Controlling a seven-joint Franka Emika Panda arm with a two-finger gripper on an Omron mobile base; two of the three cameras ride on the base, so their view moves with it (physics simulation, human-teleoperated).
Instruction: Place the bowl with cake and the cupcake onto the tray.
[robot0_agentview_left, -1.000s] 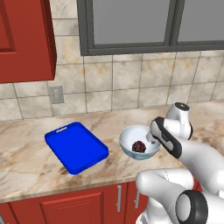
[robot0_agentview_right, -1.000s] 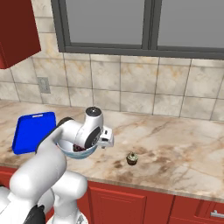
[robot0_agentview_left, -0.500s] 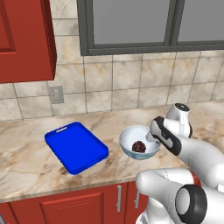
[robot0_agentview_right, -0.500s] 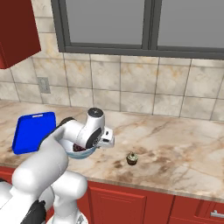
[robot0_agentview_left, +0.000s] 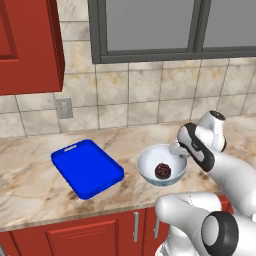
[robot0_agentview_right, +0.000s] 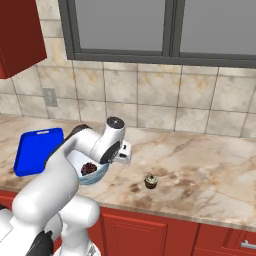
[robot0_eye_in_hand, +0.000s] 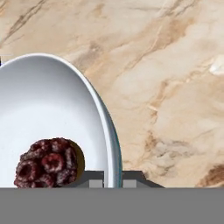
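The white bowl (robot0_agentview_left: 150, 165) with its pale blue-grey outside sits on the counter right of the blue tray (robot0_agentview_left: 87, 167). The dark maroon cake (robot0_agentview_left: 162, 171) lies inside it. My gripper (robot0_agentview_left: 179, 155) is at the bowl's right rim, shut on it. In the hand view the gripper (robot0_eye_in_hand: 109, 179) has the bowl's (robot0_eye_in_hand: 52, 105) thin rim between its two fingertips, and the cake (robot0_eye_in_hand: 46, 168) lies just left of them. The cupcake (robot0_agentview_right: 150, 181) stands alone on the counter, right of the bowl (robot0_agentview_right: 97, 176) and the cake (robot0_agentview_right: 89, 168). The tray (robot0_agentview_right: 35, 150) is bare.
A marble counter (robot0_agentview_left: 30, 195) runs along the tiled back wall, with a wall outlet (robot0_agentview_left: 64, 107) above the tray. A red upper cabinet (robot0_agentview_left: 30, 45) hangs at the left. The counter's front edge is just in front of the bowl and tray.
The jaws were open around the bowl's rim a second ago and have closed on it. The bowl has tipped and shifted a little; the cupcake and tray stay where they were.
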